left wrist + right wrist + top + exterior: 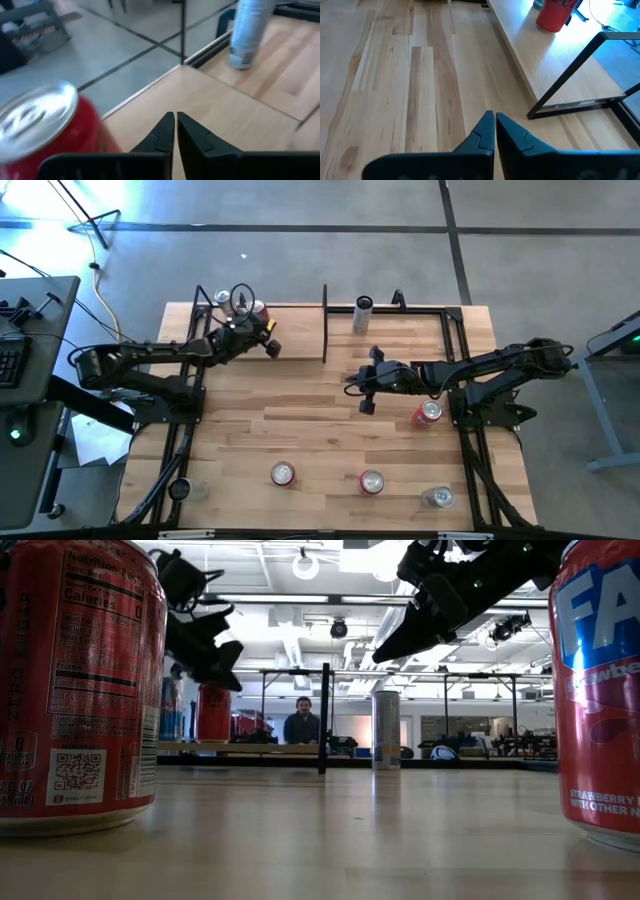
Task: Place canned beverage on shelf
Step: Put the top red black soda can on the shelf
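Note:
The shelf (300, 340), a pale board with thin black uprights, stands at the table's far side. A red can (45, 125) stands upright on it at the far left, next to other cans (222, 298). My left gripper (175, 125) hovers shut over the board just right of that red can, with nothing between its fingers; the high view shows the left gripper (270, 348) too. My right gripper (494, 125) hangs shut and empty over mid-table, near the shelf's front edge (520, 65). Another red can (428, 415) stands on the table beside the right arm.
A tall silver can (363, 315) stands inside the black frame, right of the board's end upright (325, 325). Several cans stand along the table's near edge, among them two red ones (283, 473) (371, 481) and a silver one (437, 497). A person sits in the room beyond (303, 723).

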`<state>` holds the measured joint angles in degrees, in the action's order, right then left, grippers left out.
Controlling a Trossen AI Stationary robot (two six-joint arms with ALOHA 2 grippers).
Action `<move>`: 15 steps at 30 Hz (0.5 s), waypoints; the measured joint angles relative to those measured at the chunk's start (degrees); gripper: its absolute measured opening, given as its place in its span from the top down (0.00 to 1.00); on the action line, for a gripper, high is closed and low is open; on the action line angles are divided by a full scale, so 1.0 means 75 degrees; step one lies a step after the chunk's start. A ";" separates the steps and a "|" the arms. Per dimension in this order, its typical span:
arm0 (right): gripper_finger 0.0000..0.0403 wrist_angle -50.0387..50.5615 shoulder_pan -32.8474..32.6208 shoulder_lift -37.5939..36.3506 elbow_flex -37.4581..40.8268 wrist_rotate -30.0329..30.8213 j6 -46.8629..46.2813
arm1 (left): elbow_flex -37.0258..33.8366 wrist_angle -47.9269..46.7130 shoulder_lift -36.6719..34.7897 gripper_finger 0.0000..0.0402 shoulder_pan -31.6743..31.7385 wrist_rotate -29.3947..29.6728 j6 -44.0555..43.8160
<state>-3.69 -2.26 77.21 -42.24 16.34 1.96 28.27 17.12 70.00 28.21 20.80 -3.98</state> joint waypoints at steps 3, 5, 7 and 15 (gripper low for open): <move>1.00 -0.0003 -0.0001 0.0000 0.0000 0.0000 0.0000 | -0.0188 0.0197 -0.0001 0.99 0.0082 0.0145 -0.0162; 1.00 -0.0003 0.0000 0.0000 0.0000 0.0000 0.0000 | -0.0216 0.0161 0.0000 1.00 0.0154 0.0306 -0.0245; 1.00 -0.0003 0.0000 0.0000 -0.0002 0.0000 0.0000 | -0.0216 0.0146 -0.0003 1.00 0.0225 0.0377 -0.0248; 1.00 0.0000 0.0000 0.0000 -0.0001 -0.0001 -0.0032 | -0.0216 -0.0010 -0.0004 1.00 0.0629 0.0513 -0.0055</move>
<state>-3.68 -2.26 77.21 -42.25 16.33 1.72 26.65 17.04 69.96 32.92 24.65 -4.39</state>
